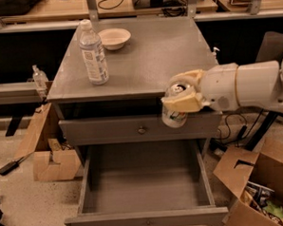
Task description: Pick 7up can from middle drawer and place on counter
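Observation:
My gripper (181, 96) comes in from the right on a thick white arm and is shut on the 7up can (174, 114), with cream fingers (183, 103) around its upper part. The can has a silver lid and a pale body with green print. It hangs upright in the air in front of the counter's (148, 57) front edge, above the open middle drawer (145, 186). The drawer is pulled out and its grey tray looks bare.
A clear plastic bottle (93, 53) stands on the counter's left part, with a white bowl (114, 38) behind it. A shut drawer front with a round knob (142, 130) lies under the counter. Cardboard boxes (259, 189) sit at the right and at the left (49, 158) on the floor.

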